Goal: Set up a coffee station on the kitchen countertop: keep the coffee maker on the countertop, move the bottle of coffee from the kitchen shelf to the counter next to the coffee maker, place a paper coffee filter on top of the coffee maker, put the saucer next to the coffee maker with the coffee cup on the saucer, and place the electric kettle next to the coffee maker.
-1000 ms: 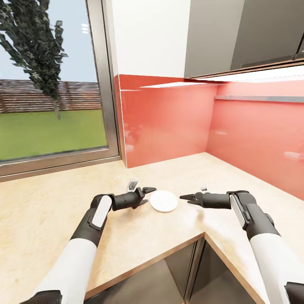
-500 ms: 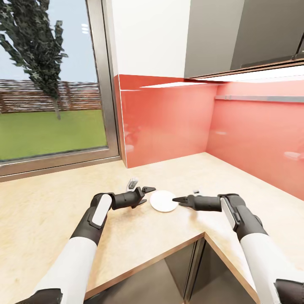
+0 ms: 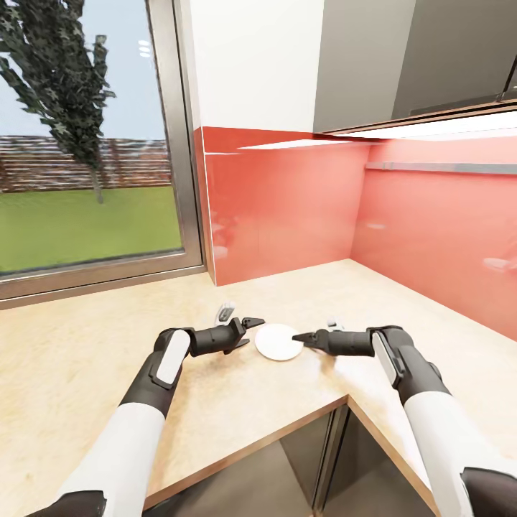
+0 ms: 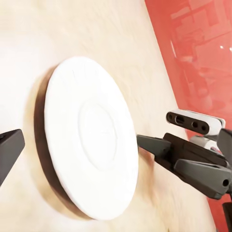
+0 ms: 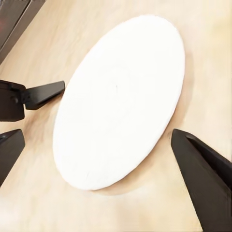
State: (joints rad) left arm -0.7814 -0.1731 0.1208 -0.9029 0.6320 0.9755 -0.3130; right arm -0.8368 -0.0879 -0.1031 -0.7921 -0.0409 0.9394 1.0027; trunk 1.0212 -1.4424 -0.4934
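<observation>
The saucer [image 3: 278,342], a small round flat white plate, lies on a pale wood-grain counter [image 3: 86,345]. My left gripper [image 3: 251,332] is just to the saucer's left, open and holding nothing. My right gripper [image 3: 300,337] is at the saucer's right rim, also open. In the right wrist view the saucer [image 5: 121,101] lies flat ahead of my right gripper [image 5: 96,133], between its two spread fingers. In the left wrist view the saucer [image 4: 89,137] is close by, with the right gripper [image 4: 169,157] beyond it.
A glossy red backsplash [image 3: 287,208] closes the counter's far corner and right side. A big window [image 3: 86,143] is at the left. Grey wall cabinets [image 3: 431,57] hang above. The counter's front edge makes an inner corner [image 3: 348,397] close to my right arm.
My right gripper has moved left, up to the saucer's right rim. The left arm and the saucer have stayed where they were.
</observation>
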